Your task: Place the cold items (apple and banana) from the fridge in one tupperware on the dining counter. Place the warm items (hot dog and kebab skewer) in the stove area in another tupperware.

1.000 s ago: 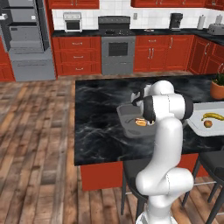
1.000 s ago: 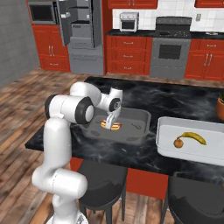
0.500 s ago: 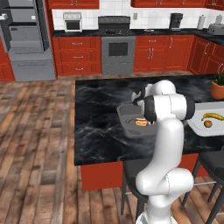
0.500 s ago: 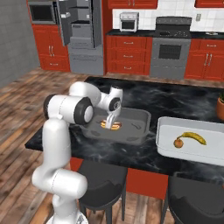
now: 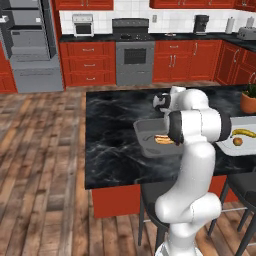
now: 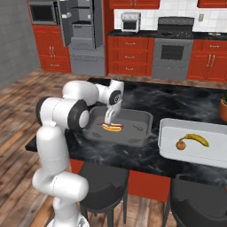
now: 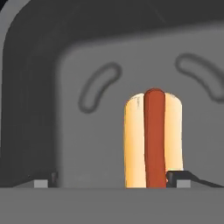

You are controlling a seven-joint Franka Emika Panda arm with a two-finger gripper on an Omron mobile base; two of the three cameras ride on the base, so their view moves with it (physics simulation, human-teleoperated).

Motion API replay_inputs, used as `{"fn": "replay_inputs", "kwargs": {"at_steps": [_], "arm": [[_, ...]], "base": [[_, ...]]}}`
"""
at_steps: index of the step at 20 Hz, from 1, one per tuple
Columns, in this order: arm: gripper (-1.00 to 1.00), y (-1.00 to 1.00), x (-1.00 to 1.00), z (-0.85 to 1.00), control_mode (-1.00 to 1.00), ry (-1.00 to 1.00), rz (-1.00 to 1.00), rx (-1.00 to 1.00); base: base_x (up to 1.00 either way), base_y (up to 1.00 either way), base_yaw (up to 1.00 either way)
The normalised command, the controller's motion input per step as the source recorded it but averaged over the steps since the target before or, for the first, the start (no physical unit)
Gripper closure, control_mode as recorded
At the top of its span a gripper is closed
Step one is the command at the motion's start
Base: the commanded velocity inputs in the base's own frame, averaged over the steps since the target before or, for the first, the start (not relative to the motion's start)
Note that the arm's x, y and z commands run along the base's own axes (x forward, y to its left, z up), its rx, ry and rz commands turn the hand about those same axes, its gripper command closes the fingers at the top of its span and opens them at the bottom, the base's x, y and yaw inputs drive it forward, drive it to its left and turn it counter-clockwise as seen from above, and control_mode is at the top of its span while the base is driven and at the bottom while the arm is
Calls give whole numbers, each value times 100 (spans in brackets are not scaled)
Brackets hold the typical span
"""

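Two tupperwares [image 6: 142, 120] [image 6: 165, 135] (grey, white), one hot dog [image 6: 112, 127], one banana [image 6: 197, 139], one apple [image 6: 180, 145]

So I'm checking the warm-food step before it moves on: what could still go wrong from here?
1. The open end effector sits low over the hot dog in the dark tupperware; a careless retreat could nudge the hot dog or tub.
2. No kebab skewer is visible in that tub, so the warm set looks incomplete.
3. The white tupperware with banana and apple stands close by; a wide arm swing might clip it.
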Motion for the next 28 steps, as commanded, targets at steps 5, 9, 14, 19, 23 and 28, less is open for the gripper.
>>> {"fn": "replay_inputs", "kwargs": {"at_steps": [5,9,14,19,23,28], "arm": [[-100,42,-55,35,-100,0,-25,0],[-100,64,-54,15,-100,0,-35,0],[-100,60,-61,34,-100,0,-38,0],[-100,27,-80,42,-100,0,-40,0],[-100,3,-87,43,-100,0,-43,0],[-100,0,-91,42,-100,-5,-41,0]], "base": [[0,0,0],[0,0,0],[0,0,0],[0,0,0],[0,0,0],[0,0,0]]}}
